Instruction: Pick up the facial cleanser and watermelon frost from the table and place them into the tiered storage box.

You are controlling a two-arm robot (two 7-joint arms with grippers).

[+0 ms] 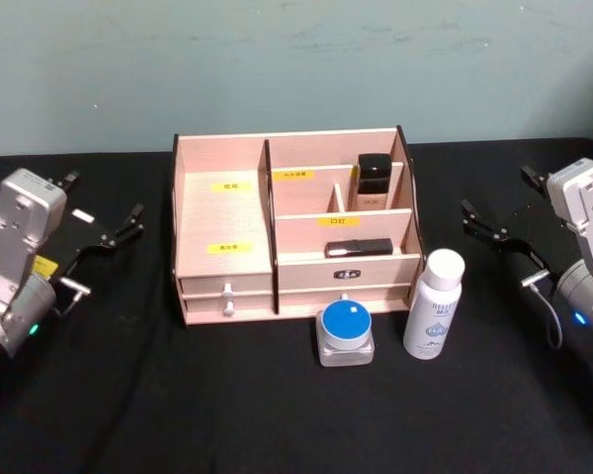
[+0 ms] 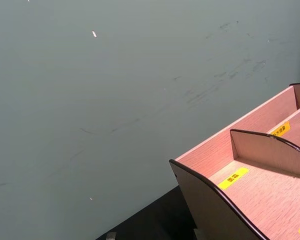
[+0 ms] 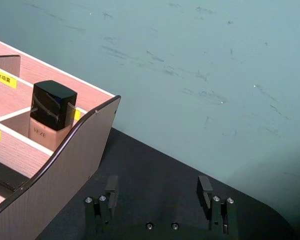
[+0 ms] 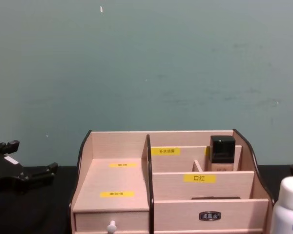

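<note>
The tiered storage box point(image 1: 222, 212) of light wood stands at the table's middle, also seen in the chest view point(image 4: 119, 187). In front of its right half stand a white bottle with a white cap point(image 1: 434, 304), which may be the facial cleanser, and a clear jar with a blue lid point(image 1: 345, 333), which may be the watermelon frost. My left gripper point(image 1: 109, 229) hovers open left of the box, apart from it. My right gripper point(image 1: 489, 227) is open to the right of the box, its fingers point(image 3: 205, 191) spread with nothing between them.
A dark-capped foundation bottle point(image 1: 374, 179) stands in a rear right compartment of the box, and a flat black item point(image 1: 359, 247) lies in the tier below. Two small drawers point(image 1: 227, 292) face the front. The black tablecloth point(image 1: 128, 395) lies bare on both sides.
</note>
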